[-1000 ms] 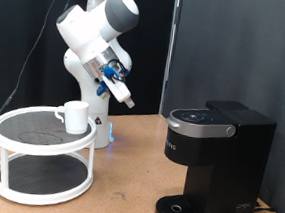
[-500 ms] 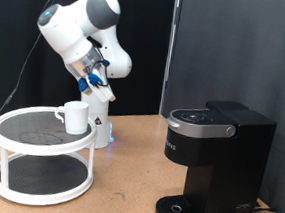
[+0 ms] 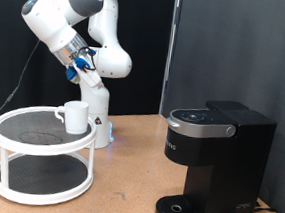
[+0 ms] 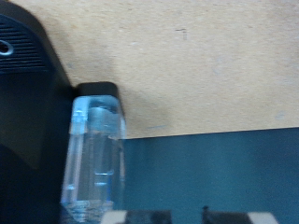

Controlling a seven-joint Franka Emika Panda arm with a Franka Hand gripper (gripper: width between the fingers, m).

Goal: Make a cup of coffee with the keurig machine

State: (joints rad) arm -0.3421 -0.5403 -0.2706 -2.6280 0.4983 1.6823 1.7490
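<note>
The white cup [image 3: 74, 116] stands on the top tier of a white round rack [image 3: 17, 165] at the exterior view's left. The black keurig machine [image 3: 213, 163] stands at the right with its lid down; nothing stands on its drip base. My gripper [image 3: 82, 69] hangs in the air above the cup, well apart from it and empty. In the wrist view a black side of the machine [image 4: 28, 112] and its clear water tank [image 4: 93, 149] show. Two fingertips [image 4: 114, 217] peek in at the frame's edge, set apart.
The rack has two black mesh tiers and takes up the table's left part. The robot's white base [image 3: 98, 118] stands just behind the rack. A dark curtain hangs behind the wooden table [image 3: 126, 185].
The arm has swung up and to the exterior view's left. The gripper went from the space between the rack and the machine to a spot above the cup. Cup and machine have not moved.
</note>
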